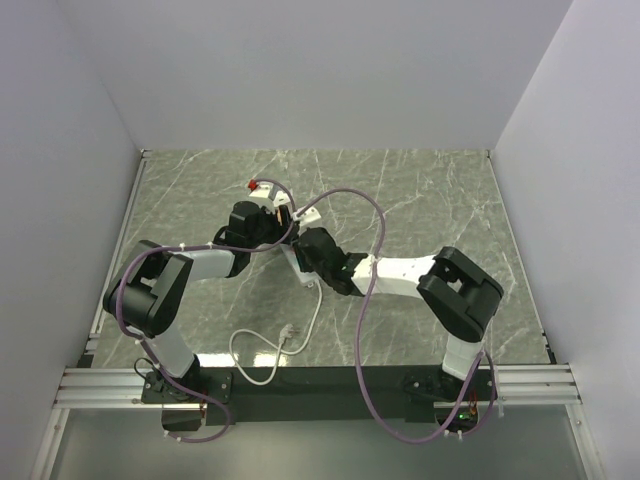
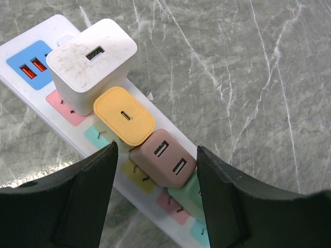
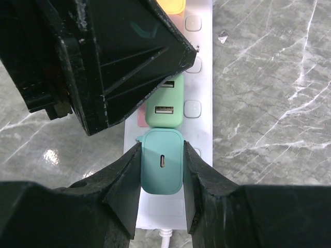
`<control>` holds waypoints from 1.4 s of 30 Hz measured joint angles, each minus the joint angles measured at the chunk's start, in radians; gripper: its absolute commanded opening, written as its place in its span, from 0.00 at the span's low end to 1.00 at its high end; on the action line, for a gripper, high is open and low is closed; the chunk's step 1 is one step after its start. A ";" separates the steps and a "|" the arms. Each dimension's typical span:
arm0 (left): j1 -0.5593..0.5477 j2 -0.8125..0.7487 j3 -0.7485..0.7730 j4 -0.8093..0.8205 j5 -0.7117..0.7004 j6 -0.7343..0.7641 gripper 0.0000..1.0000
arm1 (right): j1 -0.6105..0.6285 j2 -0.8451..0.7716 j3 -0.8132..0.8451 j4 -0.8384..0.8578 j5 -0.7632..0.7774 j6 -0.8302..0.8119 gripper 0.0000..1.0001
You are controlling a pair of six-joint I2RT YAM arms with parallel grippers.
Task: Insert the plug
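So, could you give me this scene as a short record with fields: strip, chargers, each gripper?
strip: white, colored sockets
in a row on strip: white charger, yellow charger, pink charger, green charger
teal charger: over the strip, next to green charger; seated or not, cannot tell
right gripper: shut on teal charger
left gripper: open, one finger each side of pink charger

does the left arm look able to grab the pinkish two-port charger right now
Probably yes: the left pincer is open, its fingers flanking the pinkish charger with nothing between. The yellow charger crowds it along the power strip, but not on the sides the fingers would close on.
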State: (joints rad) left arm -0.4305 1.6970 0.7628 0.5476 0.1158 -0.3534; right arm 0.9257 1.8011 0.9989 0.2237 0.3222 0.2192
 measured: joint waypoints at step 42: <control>0.004 -0.073 -0.009 -0.059 -0.027 -0.009 0.88 | 0.029 -0.029 0.002 -0.175 -0.006 0.042 0.64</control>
State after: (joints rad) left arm -0.4267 1.6241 0.7536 0.4885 0.0883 -0.3622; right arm 0.9546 1.7718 1.0008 0.0483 0.3157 0.2607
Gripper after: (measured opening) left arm 0.859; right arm 0.606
